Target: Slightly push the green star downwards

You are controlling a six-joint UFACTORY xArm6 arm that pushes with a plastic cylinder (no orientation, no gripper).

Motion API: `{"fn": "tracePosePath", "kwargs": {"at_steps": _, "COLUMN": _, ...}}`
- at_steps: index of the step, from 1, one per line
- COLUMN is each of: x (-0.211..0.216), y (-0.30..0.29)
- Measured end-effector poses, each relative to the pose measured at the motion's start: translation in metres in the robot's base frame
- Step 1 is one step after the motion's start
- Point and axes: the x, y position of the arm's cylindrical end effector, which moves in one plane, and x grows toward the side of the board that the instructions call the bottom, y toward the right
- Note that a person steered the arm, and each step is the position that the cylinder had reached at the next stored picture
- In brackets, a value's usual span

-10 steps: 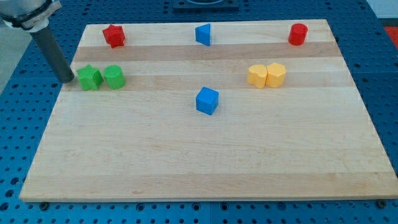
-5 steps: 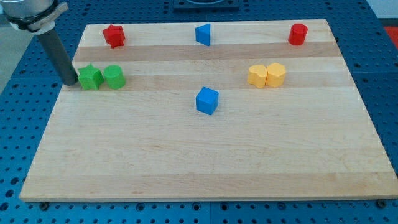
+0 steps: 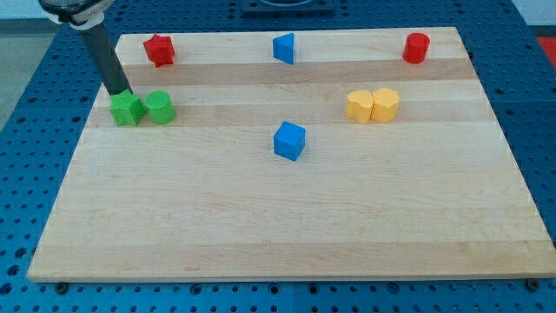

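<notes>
The green star (image 3: 127, 109) sits near the left edge of the wooden board (image 3: 287, 217), touching a green cylinder (image 3: 160, 107) on its right. My tip (image 3: 119, 94) is at the star's top edge, slightly left of its middle. The dark rod rises from there toward the view's top left.
A red star (image 3: 159, 49), a blue triangular block (image 3: 284, 47) and a red cylinder (image 3: 416, 48) stand along the top edge. Two yellow blocks (image 3: 373, 105) touch each other at the right. A blue cube (image 3: 289, 140) is near the middle.
My tip has moved from the left side of the green star up and right, to the star's top edge. The blocks have not visibly moved.
</notes>
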Motion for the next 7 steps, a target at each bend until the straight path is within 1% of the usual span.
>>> {"fn": "tracePosePath", "kwargs": {"at_steps": 2, "x": 0.004, "y": 0.004}}
{"fn": "tracePosePath", "kwargs": {"at_steps": 4, "x": 0.025, "y": 0.008}}
{"fn": "tracePosePath", "kwargs": {"at_steps": 6, "x": 0.023, "y": 0.008}}
{"fn": "tracePosePath", "kwargs": {"at_steps": 7, "x": 0.012, "y": 0.009}}
